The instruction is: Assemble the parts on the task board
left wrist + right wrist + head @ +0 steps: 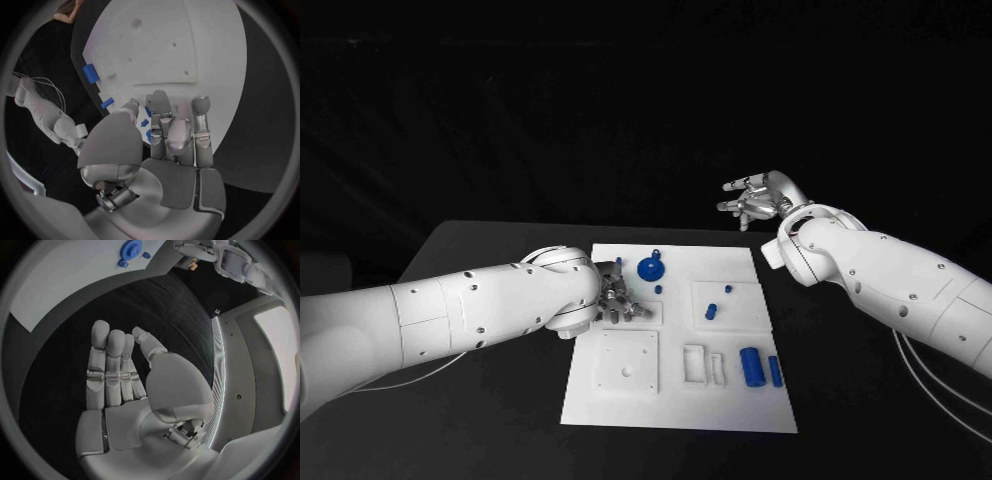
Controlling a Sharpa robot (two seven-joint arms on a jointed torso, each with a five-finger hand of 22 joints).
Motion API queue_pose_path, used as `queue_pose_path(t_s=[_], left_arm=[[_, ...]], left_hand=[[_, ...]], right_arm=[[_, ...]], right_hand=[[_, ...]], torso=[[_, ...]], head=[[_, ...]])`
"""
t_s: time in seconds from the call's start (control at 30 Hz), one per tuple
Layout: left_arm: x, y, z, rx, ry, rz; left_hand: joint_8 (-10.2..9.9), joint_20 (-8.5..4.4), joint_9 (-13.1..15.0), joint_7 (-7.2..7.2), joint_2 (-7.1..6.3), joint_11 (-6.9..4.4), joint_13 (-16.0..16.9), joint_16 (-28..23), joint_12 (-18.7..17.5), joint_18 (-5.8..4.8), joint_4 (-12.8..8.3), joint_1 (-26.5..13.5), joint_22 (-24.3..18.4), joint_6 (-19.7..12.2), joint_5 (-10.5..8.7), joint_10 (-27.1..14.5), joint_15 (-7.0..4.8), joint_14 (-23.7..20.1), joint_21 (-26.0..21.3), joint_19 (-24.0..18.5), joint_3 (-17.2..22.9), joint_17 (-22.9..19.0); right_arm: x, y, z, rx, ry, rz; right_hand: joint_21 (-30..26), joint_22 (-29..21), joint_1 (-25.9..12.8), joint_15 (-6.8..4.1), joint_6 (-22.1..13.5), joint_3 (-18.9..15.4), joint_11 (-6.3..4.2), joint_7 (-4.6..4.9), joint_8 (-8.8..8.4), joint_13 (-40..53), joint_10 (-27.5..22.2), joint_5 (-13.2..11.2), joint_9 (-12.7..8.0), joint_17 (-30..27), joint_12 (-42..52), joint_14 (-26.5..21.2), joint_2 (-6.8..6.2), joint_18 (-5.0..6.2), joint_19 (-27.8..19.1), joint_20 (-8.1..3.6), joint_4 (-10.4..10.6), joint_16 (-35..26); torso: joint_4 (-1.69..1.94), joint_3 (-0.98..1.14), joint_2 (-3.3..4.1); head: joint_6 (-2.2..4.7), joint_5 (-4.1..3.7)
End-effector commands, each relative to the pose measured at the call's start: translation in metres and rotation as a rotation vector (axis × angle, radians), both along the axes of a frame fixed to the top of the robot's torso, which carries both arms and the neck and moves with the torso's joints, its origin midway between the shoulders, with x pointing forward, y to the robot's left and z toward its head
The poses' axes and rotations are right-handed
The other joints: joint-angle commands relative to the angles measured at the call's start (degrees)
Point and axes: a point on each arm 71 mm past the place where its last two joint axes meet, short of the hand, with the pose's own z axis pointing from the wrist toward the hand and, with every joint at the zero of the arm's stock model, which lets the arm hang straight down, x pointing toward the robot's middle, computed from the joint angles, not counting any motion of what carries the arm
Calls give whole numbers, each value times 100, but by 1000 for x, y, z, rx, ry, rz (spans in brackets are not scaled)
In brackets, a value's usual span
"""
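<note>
While the left hand (615, 303) hovers over the task board (733, 405), the right hand (759, 200) hangs empty beyond the table's (473, 240) far edge.
Its wrist view shows its fingers (109, 365) straight and together; the left wrist view shows left fingers (164, 122) over small blue parts (145, 122), grip unclear. A blue gear (651, 268) sits near the board's far edge.

No readable text, labels, brands, numbers or signs on any surface in view.
</note>
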Motion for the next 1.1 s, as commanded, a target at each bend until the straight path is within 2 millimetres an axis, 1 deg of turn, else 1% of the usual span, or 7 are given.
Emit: queue_pose_path(t_s=[0.03, 0.67, 0.73, 0.83, 1.0, 1.03, 1.1], left_arm=[[0, -2, 4, -22, -16, -7], [23, 7, 59, -73, -84, 32], [30, 12, 66, -81, -95, 56], [43, 20, 74, -90, -106, 97], [59, 29, 81, -89, -107, 139], [63, 31, 82, -89, -107, 147], [68, 34, 84, -87, -106, 161]], left_hand=[[-24, -25, -5, 6, -10, -28, -9, -28, 9, -49, -4, -43, 97, 33, -26, 301, -25, 1, -14, 13, -41, -5], [-61, 9, -328, 109, 83, 35, -151, -298, -237, -43, -38, 219, 60, -266, -12, 299, 13, -163, -132, -73, 60, -406], [42, 58, -1329, 238, 288, 140, -185, -507, -571, 11, -119, 413, 14, -657, 172, 268, 61, -272, -273, -94, 111, -742], [3, 103, -2372, 332, 366, 171, 7, -677, -809, 31, -332, 416, 14, -804, 321, 288, 90, -455, -462, -89, 43, -1101], [-24, 146, -2712, 415, 398, 206, 384, -694, -1233, 53, -440, 400, 84, -1049, 399, 254, 137, -565, -611, -89, 19, -1344], [-36, 165, -3017, 569, 411, 237, 401, -656, -1265, 59, -432, 378, 89, -1661, 422, 252, 171, -558, -621, -90, 17, -1291], [-38, 211, -3771, 602, 413, 277, 403, -614, -1263, 114, -503, 370, 100, -1557, 536, 258, 196, -590, -645, -86, -11, -1309]], right_arm=[[0, 1, 0, -8, -4, 12], [0, -4, -2, -1, -3, 2], [0, -4, -2, 0, -3, 0], [0, -5, -2, 2, -3, -1], [-1, -6, -1, 3, -5, -2], [-1, -6, -1, 3, -5, -2], [-1, -6, -1, 3, -6, -2]], right_hand=[[-35, 2, -56, 13, 20, -19, -16, 53, 1, -11, -82, 29, 4, -7, 8, -36, -11, 100, 138, 47, 30, -14], [-108, -120, -125, 15, -21, -326, -20, 43, 1, -42, -75, 489, 4, -55, -18, -21, -34, 92, 175, 50, 221, -68], [-106, -122, -129, 14, -18, -330, -21, 43, 2, -43, -74, 524, 4, -56, -20, -20, -38, 91, 176, 49, 227, -67], [-104, -125, -136, 13, -18, -335, -22, 42, 1, -45, -73, 569, 4, -56, -21, -19, -43, 90, 177, 48, 235, -67], [-100, -130, -140, 12, -14, -337, -23, 42, 2, -48, -71, 611, 5, -57, -24, -18, -48, 90, 179, 46, 244, -67], [-100, -130, -140, 12, -14, -337, -23, 42, 2, -48, -71, 611, 5, -57, -24, -18, -48, 90, 179, 46, 244, -67], [-99, -131, -143, 12, -19, -339, -24, 41, 1, -48, -68, 630, 4, -58, -23, -19, -52, 90, 179, 46, 247, -69]], torso=[[0, 2, 1], [-8, 7, 2], [-11, 12, 4], [-18, 11, 10], [-35, 1, 27], [-42, -1, 34], [-53, 0, 41]], head=[[7, 0], [77, 13], [96, 29], [131, 44], [196, 55], [204, 59], [220, 67]])
